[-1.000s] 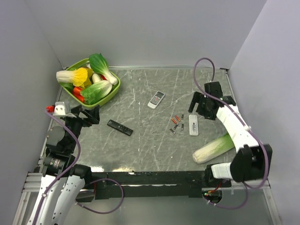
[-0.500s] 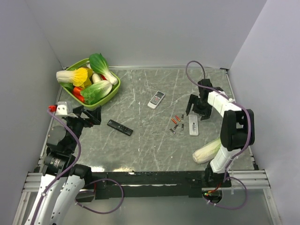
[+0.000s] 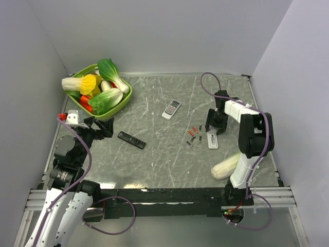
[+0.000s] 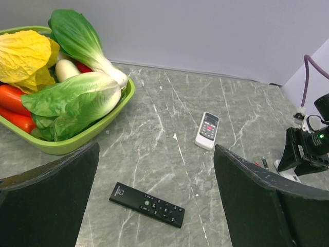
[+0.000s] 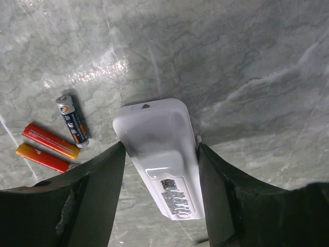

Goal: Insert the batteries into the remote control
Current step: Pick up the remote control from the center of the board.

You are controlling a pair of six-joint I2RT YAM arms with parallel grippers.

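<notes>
A white remote control [image 5: 162, 154] lies back side up on the grey marble table, its label showing. My right gripper [image 5: 160, 150] straddles it, and both fingers press against its long sides; from the top view the gripper [image 3: 214, 127] stands over the remote [image 3: 212, 139]. Just left of it lie the batteries [image 3: 194, 135]: a few dark ones [image 5: 72, 122] and two orange-red ones [image 5: 50, 140]. My left gripper [image 4: 154, 203] hangs open at the left above a black remote [image 4: 147, 204], touching nothing. A small white remote [image 4: 207, 130] with buttons lies mid-table.
A green basket [image 3: 125, 99] full of vegetables stands at the back left. A napa cabbage [image 3: 229, 164] lies near the right arm's base. Grey walls close in the table on the left, back and right.
My right gripper has moved left and down onto the white remote, and its jaws have narrowed onto the remote's sides. The left gripper has barely shifted.
</notes>
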